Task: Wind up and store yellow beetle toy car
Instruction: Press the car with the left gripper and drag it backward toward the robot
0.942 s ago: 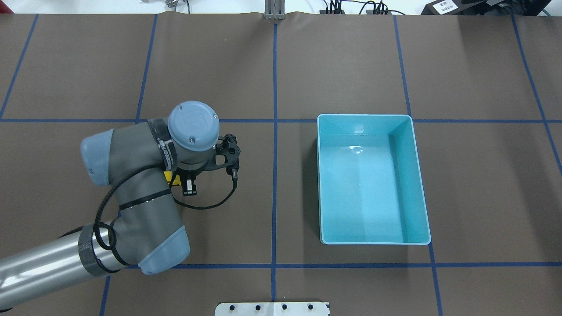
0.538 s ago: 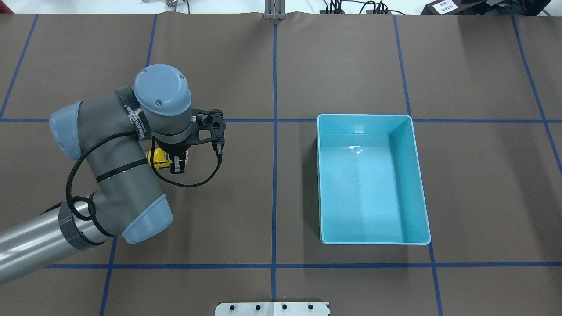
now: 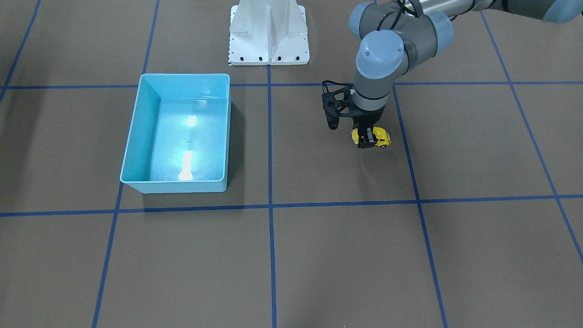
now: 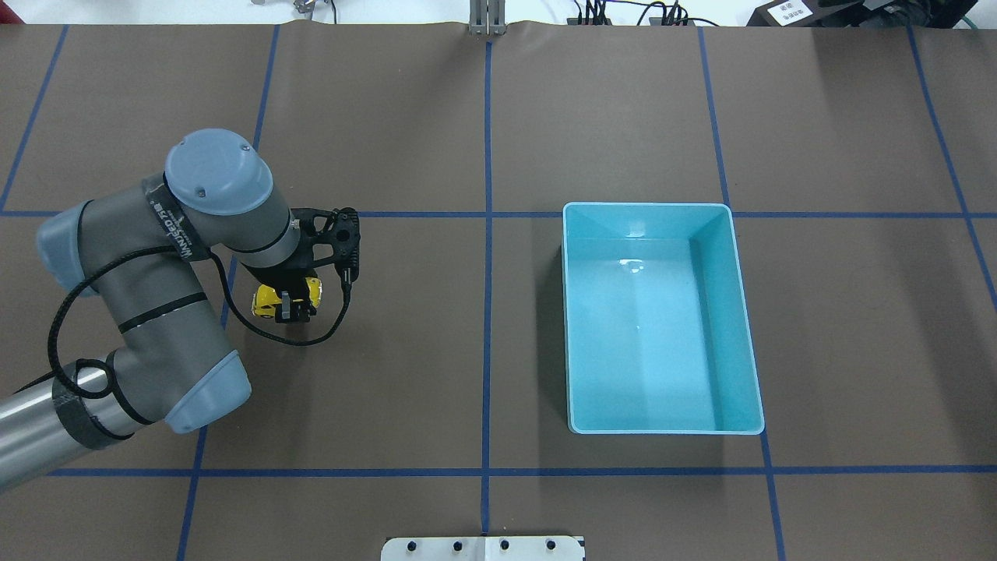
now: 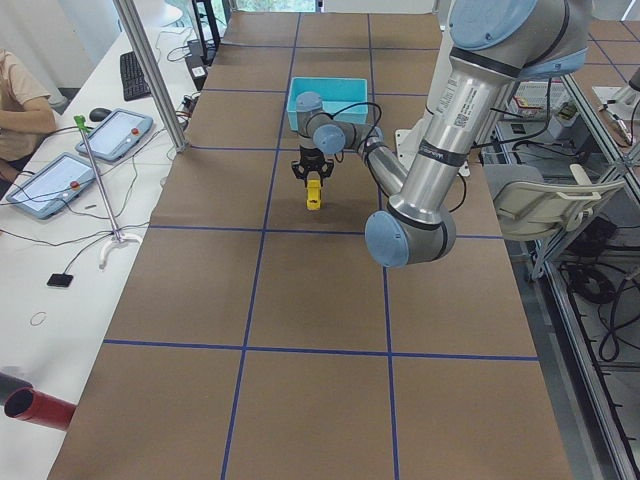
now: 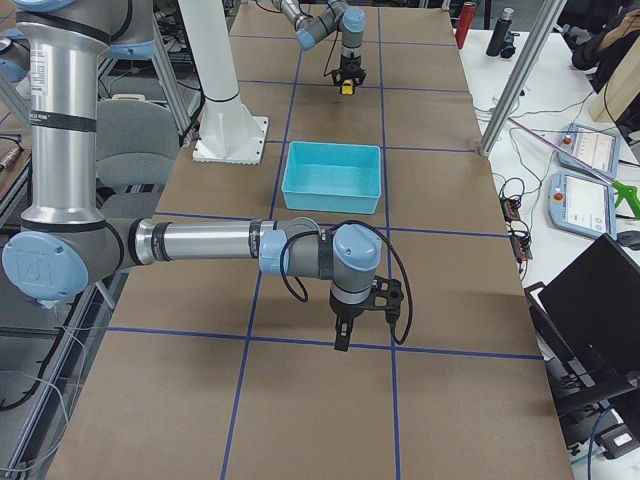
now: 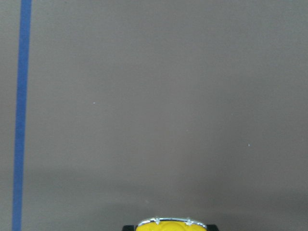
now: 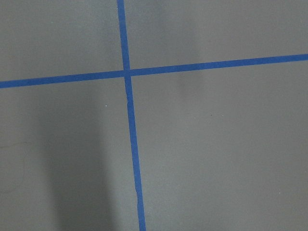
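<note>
The yellow beetle toy car (image 4: 267, 301) is tiny and glossy, and sits between the fingers of my left gripper (image 4: 287, 308) on the table's left half. The gripper is shut on it and points straight down. The car is held up off the brown mat; its wheels do not touch. It also shows in the front view (image 3: 381, 137), the left side view (image 5: 314, 194) and at the bottom edge of the left wrist view (image 7: 168, 225). My right gripper (image 6: 340, 342) shows only in the right side view, over bare mat; I cannot tell whether it is open or shut.
The light blue bin (image 4: 646, 207) stands open on the right half of the table, well apart from the car; it also shows in the front view (image 3: 182, 75). The white robot base (image 3: 268, 32) is at the near edge. Blue tape lines cross the mat.
My left arm has moved to the left across the mat with the yellow car in its gripper. The bin has not moved.
</note>
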Motion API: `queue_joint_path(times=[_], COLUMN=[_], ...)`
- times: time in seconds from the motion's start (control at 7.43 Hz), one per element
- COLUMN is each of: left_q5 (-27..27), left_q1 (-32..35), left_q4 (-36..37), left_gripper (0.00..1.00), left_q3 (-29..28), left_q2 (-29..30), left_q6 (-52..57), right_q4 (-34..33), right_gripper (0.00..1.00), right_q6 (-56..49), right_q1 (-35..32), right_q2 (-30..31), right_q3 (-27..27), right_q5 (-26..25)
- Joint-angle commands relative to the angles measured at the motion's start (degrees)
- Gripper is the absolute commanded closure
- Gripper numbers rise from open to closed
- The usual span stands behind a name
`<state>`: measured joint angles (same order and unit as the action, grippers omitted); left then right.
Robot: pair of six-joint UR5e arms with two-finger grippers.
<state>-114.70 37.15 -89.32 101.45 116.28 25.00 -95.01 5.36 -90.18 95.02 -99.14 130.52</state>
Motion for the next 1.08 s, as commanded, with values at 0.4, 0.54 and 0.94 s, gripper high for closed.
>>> queue_joint_path(times=[0.4,0.54,0.94], left_q5=[-0.26,-0.26,-0.35], left_q1=[1.34,1.34,1.43], left_q4=[-5.33,-6.64,-7.18], left_gripper=[1.0,1.0,1.0], left_q3=[-0.03,-0.29,-0.29], left_q2=[-5.79,-6.5,-7.12], left_q6=[5.31,6.45,6.9], right_q4=[0.0,0.0,0.0], right_gripper=[0.0,0.0,0.0], right_q6=[0.0,0.0,0.0], right_q1=[0.0,0.0,-0.09], right_q2=[-0.01,0.07,0.16], right_q3=[0.0,0.0,0.0], right_q5=[0.0,0.0,0.0])
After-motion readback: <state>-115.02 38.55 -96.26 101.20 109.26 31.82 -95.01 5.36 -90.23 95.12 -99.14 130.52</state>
